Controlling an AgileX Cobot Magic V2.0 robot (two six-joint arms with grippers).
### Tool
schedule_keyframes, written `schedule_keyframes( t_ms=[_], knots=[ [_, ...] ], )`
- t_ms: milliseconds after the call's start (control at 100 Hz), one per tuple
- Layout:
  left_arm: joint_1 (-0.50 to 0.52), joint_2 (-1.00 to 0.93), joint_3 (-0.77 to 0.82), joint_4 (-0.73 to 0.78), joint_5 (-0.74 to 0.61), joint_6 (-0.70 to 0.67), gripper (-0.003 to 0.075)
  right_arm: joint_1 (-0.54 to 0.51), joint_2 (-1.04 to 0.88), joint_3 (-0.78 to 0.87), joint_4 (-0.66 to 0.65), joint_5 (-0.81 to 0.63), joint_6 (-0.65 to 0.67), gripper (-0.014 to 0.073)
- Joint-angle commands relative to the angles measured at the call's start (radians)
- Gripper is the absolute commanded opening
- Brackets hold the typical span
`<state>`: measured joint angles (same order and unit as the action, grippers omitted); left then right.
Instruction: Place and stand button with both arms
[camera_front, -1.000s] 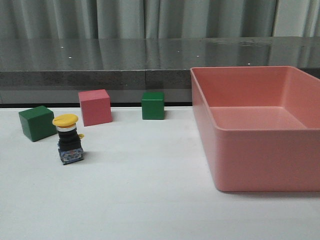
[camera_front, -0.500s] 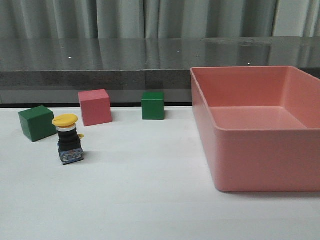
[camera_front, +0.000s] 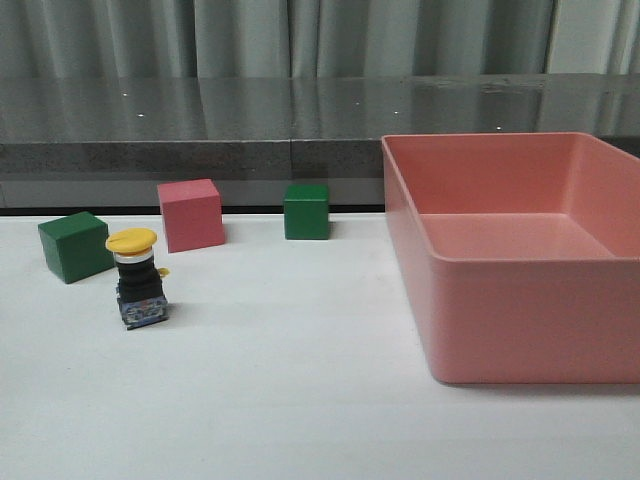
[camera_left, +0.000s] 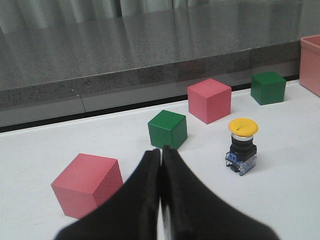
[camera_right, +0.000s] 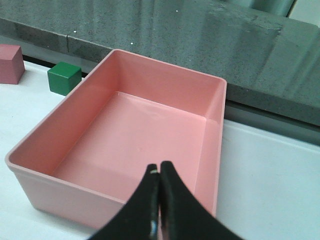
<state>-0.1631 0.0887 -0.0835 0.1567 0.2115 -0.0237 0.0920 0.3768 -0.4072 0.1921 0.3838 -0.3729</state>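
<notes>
The button (camera_front: 137, 279) stands upright on the white table at the left, yellow cap up, black body on a blue-grey base. It also shows in the left wrist view (camera_left: 242, 146), standing free. My left gripper (camera_left: 160, 150) is shut and empty, well short of the button, with a green cube beyond its tips. My right gripper (camera_right: 159, 167) is shut and empty, above the near wall of the pink bin (camera_right: 100, 197). Neither arm shows in the front view.
A green cube (camera_front: 74, 245), a pink cube (camera_front: 190, 214) and a second green cube (camera_front: 306, 210) sit behind the button. Another pink cube (camera_left: 89, 184) lies near my left gripper. The large empty pink bin (camera_front: 520, 330) fills the right side. A dark stone ledge runs along the back.
</notes>
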Motion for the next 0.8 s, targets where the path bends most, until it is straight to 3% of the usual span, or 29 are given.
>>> schedule_keyframes(
  t_ms=[0,260,790],
  knots=[
    [0.015,-0.065,0.024,0.016,-0.092,-0.036,-0.002,-0.007,0.007,-0.026,0.009,-0.07,0.003,-0.0061],
    [0.111,-0.124,0.13,-0.014,-0.179,-0.044,-0.002,-0.007,0.008,-0.026,0.009,-0.064,0.003,-0.0061],
    [0.117,-0.124,0.128,-0.014,-0.189,-0.044,-0.002,-0.007,0.008,-0.026,0.009,-0.061,0.003,-0.0061]
  ],
)
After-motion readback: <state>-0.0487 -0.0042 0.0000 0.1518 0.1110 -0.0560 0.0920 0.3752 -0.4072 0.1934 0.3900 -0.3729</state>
